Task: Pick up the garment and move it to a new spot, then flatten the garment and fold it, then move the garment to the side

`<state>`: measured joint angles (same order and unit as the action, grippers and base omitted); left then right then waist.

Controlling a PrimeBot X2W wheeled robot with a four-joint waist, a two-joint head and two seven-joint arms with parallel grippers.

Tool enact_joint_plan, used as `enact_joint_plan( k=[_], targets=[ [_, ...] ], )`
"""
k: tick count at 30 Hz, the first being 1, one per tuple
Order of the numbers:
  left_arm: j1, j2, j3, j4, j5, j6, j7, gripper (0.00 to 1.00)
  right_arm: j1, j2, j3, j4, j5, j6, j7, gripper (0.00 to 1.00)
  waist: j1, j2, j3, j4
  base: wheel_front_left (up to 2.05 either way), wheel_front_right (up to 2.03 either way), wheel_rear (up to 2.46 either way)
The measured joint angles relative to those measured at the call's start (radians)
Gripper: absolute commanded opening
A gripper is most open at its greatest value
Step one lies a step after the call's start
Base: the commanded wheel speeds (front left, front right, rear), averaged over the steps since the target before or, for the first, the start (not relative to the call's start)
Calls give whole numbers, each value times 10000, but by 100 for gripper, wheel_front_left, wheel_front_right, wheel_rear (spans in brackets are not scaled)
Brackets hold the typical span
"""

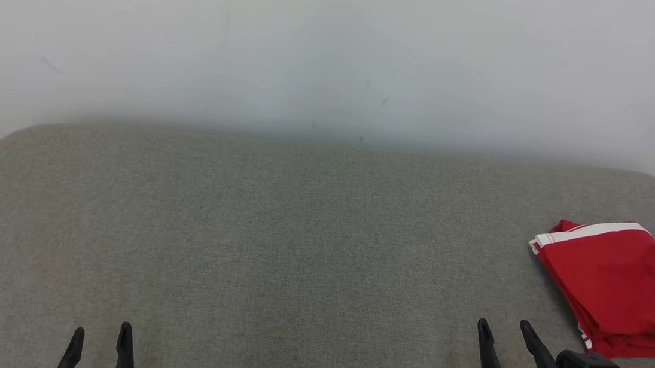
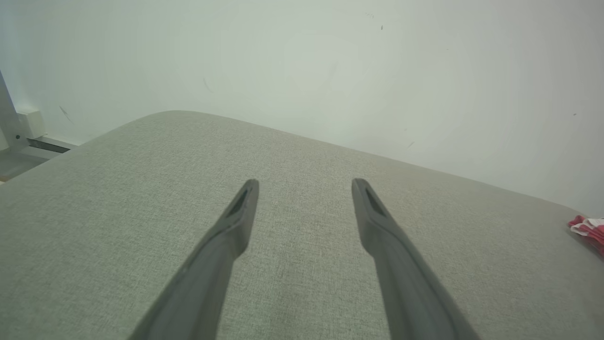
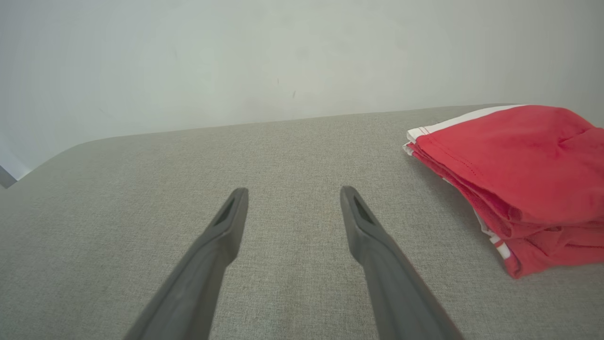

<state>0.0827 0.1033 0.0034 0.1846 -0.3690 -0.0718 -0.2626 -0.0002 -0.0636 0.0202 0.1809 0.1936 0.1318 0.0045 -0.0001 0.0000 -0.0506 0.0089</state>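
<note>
The red garment [image 1: 618, 284] lies folded at the right edge of the grey surface [image 1: 298, 235], white trim along its far side; the right gripper [image 1: 504, 329] hovers just beside it, jaws wide apart, holding nothing; the left gripper [image 1: 101, 334] sits well apart at the lower left, likewise spread and empty; a pale wall [image 1: 340, 53] stands behind.

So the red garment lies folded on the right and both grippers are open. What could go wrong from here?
1. The right gripper stands open close to the garment; a sideways move might catch the loose layers at its near corner and undo the fold.
2. The garment runs past the head view's right border, so how near it lies to the edge of the table cannot be told; a push might slide it off.
</note>
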Motion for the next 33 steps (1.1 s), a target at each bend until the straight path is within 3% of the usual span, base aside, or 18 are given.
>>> enact_joint_plan(
  k=[30,31,33],
  targets=[
    [-61,-301,238,276,249,-330,2,100,-8,111,15,50,73,2,54,100,2,0,111,-73,0,0,0],
    [-21,-311,240,341,242,-332,4,0,22,113,15,113,73,0,50,0,2,0,111,-73,0,0,0],
    [20,-328,238,435,238,-334,12,0,57,117,13,226,73,0,52,0,1,0,111,-73,0,0,0]
  ],
)
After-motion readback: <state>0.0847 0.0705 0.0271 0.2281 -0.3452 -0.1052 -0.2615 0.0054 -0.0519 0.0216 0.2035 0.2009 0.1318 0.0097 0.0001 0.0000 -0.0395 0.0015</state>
